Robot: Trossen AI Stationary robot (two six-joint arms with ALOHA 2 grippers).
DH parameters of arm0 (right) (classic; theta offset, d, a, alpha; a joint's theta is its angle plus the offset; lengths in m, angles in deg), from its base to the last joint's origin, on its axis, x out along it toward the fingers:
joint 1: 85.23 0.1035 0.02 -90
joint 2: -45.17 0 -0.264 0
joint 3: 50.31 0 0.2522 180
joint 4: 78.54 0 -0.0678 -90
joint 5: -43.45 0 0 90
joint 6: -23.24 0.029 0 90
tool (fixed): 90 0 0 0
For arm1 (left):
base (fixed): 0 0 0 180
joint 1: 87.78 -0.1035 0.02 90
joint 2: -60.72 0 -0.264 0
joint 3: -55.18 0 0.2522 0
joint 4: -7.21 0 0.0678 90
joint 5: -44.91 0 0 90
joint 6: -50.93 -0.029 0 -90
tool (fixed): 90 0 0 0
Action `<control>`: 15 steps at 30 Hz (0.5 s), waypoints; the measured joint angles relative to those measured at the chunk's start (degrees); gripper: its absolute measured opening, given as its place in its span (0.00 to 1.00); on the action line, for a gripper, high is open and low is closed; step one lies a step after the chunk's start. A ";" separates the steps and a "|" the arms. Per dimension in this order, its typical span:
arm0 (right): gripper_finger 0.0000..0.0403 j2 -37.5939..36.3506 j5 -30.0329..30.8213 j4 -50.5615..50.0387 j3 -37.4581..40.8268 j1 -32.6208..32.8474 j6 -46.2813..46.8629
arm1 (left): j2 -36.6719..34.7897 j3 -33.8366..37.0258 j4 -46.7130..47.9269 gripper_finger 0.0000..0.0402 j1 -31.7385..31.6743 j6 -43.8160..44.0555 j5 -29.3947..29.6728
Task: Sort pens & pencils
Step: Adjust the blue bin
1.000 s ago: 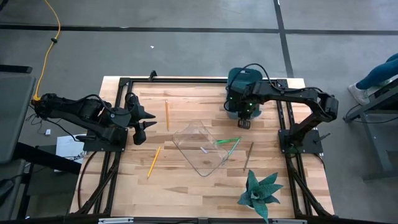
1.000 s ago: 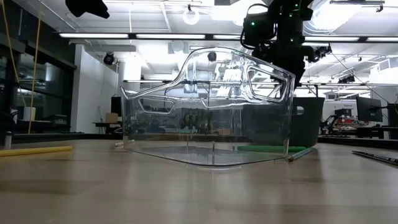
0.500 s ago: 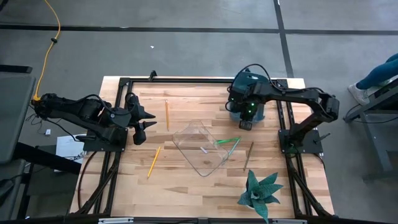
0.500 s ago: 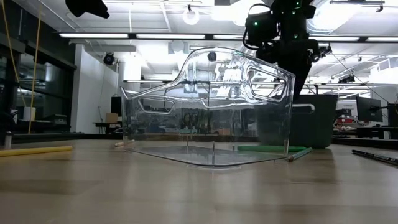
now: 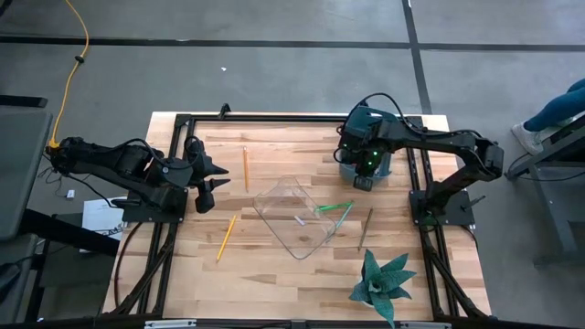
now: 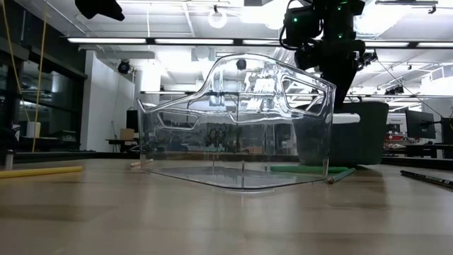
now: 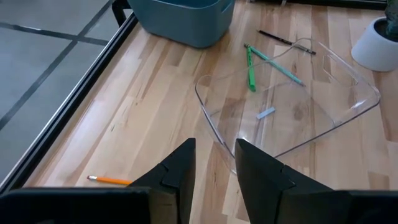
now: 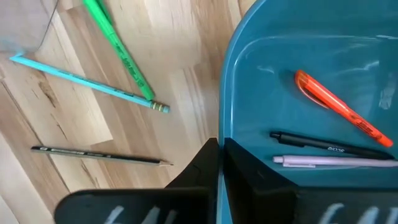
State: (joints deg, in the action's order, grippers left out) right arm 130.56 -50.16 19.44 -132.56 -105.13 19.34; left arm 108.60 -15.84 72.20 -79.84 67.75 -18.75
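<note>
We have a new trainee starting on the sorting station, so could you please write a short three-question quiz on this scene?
1. True or false: the right pincer is shut on the rim of the teal bin.
2. Which is in the bin? A) red-orange pen B) green pen C) teal pencil
3. Fill in: the yellow pencils lie on the ____ arm's side of the clear tray.

Key: 1 true; 2 A; 3 left.

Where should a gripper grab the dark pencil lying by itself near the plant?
Grip the dark pencil at mid-shaft, coming straight down from above, fingers across its width. It lies flat on bare table, apart from the clear tray, so both sides look clear.
</note>
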 joint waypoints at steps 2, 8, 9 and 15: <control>0.00 0.00 0.08 -0.48 0.00 0.00 -0.23 | 0.00 0.00 -0.01 0.25 0.00 0.13 -0.29; 0.03 -0.02 0.37 -0.89 0.00 -0.10 0.08 | 0.00 0.00 -0.02 0.25 0.00 0.12 -0.39; 0.04 -0.03 0.37 -0.98 0.00 -0.11 0.42 | 0.00 -0.01 -0.02 0.25 0.00 0.09 -0.39; 0.10 -0.07 0.89 -1.39 0.00 -0.11 0.50 | 0.00 -0.02 0.00 0.25 0.00 0.01 -0.39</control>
State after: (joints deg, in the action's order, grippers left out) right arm 130.49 -49.27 18.05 -132.56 -105.24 19.84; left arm 108.61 -15.85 72.20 -79.84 67.75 -19.14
